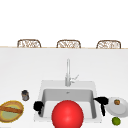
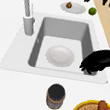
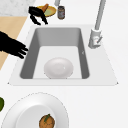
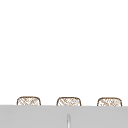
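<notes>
A white bowl (image 2: pixel 60 56) lies at the bottom of the sink (image 2: pixel 18 35), in the middle of the left side view, and nothing touches it; the work in hand has not reached a grip, and closing on the bowl appears to be what is left. The left hand (image 2: pixel 100 60) hovers at the sink's near-left corner, at the right middle of the left side view, palm down, its fingers relaxed and drooping over the rim toward the basin, holding nothing. The right hand (image 1: pixel 102 102) hangs at the sink's right edge, lower right of the front view, its fingers loose and pointing downward, empty, just beside a white plate (image 1: pixel 122 110) that bears a small brown fruit (image 1: pixel 116 102). A lime (image 1: pixel 116 121) lies below the plate. At the lower left of the front view stand a dark jar (image 1: pixel 25 95) and a yellow bowl (image 1: pixel 6 105) with a baguette (image 1: pixel 11 109) across it. A red ball (image 1: pixel 67 115) covers the sink's front.
</notes>
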`<action>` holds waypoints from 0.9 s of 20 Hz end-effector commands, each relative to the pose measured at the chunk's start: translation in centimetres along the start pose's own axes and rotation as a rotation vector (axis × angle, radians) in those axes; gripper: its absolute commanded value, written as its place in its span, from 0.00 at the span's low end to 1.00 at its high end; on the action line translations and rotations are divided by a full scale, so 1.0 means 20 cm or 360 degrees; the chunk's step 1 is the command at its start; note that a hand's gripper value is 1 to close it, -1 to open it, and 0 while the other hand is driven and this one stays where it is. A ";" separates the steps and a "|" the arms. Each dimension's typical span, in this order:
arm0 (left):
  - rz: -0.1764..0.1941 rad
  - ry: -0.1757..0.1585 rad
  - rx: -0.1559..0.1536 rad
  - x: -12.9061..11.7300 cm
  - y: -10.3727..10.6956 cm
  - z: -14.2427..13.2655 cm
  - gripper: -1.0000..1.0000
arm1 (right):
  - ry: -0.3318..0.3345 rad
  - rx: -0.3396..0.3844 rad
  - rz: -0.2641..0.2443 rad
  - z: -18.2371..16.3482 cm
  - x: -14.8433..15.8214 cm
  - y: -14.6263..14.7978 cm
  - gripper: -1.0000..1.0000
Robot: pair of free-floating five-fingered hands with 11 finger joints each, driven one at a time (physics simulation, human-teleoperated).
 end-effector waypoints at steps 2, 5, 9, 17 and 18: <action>0.0000 0.0000 0.0000 0.00 0.00 0.00 0.50 | -0.0001 0.0004 -0.0001 0.01 0.00 0.00 0.00; 0.0000 0.0000 0.0000 0.00 0.00 0.00 0.50 | 0.0001 0.0032 -0.0004 0.04 0.00 0.02 0.00; 0.0000 0.0000 0.0000 0.00 0.00 0.00 0.50 | -0.0010 0.0024 0.0026 0.17 -0.09 0.04 0.00; 0.0000 0.0000 0.0000 0.00 0.00 0.00 0.50 | -0.0002 0.0065 0.0023 0.37 -0.23 0.12 0.00; 0.0000 0.0000 0.0000 0.00 0.00 0.00 0.50 | -0.0002 0.0068 0.0018 0.40 -0.25 0.13 0.00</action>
